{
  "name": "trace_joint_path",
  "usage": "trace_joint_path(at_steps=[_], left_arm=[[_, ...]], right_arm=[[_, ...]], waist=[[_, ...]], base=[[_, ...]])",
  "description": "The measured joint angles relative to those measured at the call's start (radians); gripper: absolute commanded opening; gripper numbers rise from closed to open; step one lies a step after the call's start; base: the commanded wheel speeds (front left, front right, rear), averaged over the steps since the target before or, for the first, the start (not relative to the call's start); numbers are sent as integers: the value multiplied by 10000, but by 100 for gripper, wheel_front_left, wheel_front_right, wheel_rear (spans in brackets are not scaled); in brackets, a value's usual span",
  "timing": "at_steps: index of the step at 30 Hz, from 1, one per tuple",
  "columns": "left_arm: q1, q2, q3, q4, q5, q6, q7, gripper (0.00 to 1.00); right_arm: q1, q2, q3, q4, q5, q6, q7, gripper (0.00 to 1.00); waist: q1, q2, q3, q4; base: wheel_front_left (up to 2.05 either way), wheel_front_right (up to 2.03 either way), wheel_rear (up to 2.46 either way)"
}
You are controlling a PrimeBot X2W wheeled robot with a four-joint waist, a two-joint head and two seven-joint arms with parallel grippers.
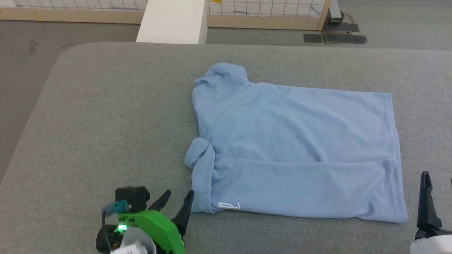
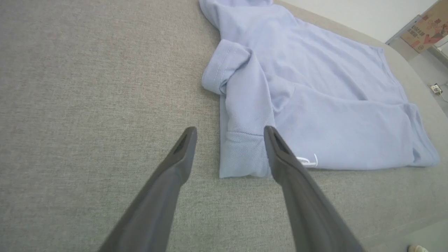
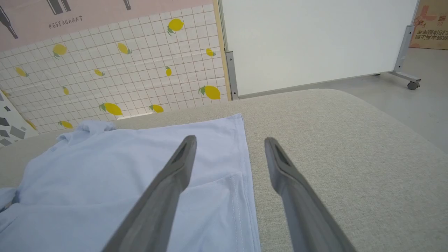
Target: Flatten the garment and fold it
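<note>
So, shirt (image 1: 293, 141): light blue tee lying sideways on the grey table (image 1: 106, 123), with the neck end toward the robot's left and the hem (image 1: 390, 141) toward its right. The near long side looks already flipped over onto the body.
Feel: I'd guess thin soft cotton that weighs next to nothing, so it'll droop and drag on that fuzzy cover rather than slide.
Where to grab: probably pinch the two near corners, one by the lettering (image 1: 229, 205) and one at the hem, and lift both together so the crease stays straight.
Left gripper (image 2: 230, 129): fingers spread apart and holding nothing, right at the near neck-end corner. It isn't touching the cloth.
Right gripper (image 3: 230, 140): also spread and empty, held up just past the hem edge.
Messy bits: near sleeve (image 1: 199, 155) is bunched in a roll and the far sleeve (image 1: 222, 76) is curled up, so both want smoothing.
Around: white block (image 1: 173, 21) past the far edge, lemon wall (image 3: 122, 70) and white panel (image 3: 315, 42), all well apart from the shirt.
In the way: only the shirt's own bunched sleeves, I reckon.
</note>
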Motion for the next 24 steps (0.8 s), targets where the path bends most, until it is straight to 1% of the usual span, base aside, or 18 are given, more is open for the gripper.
trace_joint_path(at_steps=[3, 6, 10, 13, 15, 18, 20, 21, 22, 24], left_arm=[[-479, 4, -67, 357, -316, -40, 587, 100], [-898, -13, -142, 732, -454, -117, 988, 100], [-1229, -8, -341, 1308, -489, -109, 1756, 100], [-1355, -4, -431, 1684, -612, -2, 2359, 100], [-1447, -67, -405, 1841, -1016, 140, 2865, 100], [-1612, -107, -405, 1981, -1352, 238, 3584, 100], [-1724, -115, -435, 2048, -1473, 238, 3818, 100], [-1758, -121, -433, 2094, -1503, 238, 3839, 48], [-1785, -134, -428, 2148, -1524, 236, 3829, 0], [-1840, -138, -428, 2272, -1524, 224, 3735, 0]], right_arm=[[-49, 2, 36, 31, -2, 0, 10, 100], [-112, 2, 31, 54, -2, 0, 12, 100], [-199, 2, 25, 63, -6, 0, 15, 100], [-209, 2, 15, 84, -19, 0, 25, 100], [-219, 2, 12, 98, -19, 0, 25, 100], [-244, 2, 10, 102, -19, 0, 31, 100], [-256, 2, 8, 105, -19, 0, 69, 100], [-274, 2, 12, 105, -17, 0, 71, 100], [-300, 2, 13, 109, -17, 0, 73, 100], [-373, 2, 12, 128, -17, 0, 100, 100]], waist=[[0, 0, 145, -94], [0, 0, 299, -195], [0, 0, 474, -354], [0, 0, 569, -467], [0, 0, 615, -533], [0, 0, 666, -595], [0, 0, 700, -626], [0, 0, 722, -642], [0, 0, 745, -657], [0, 0, 781, -687]], base=[[0, 0, 0], [0, 0, 0], [0, 0, 0], [0, 0, 0], [0, 0, 0], [0, 0, 0], [0, 0, 0], [0, 0, 0], [0, 0, 0], [0, 0, 0]])
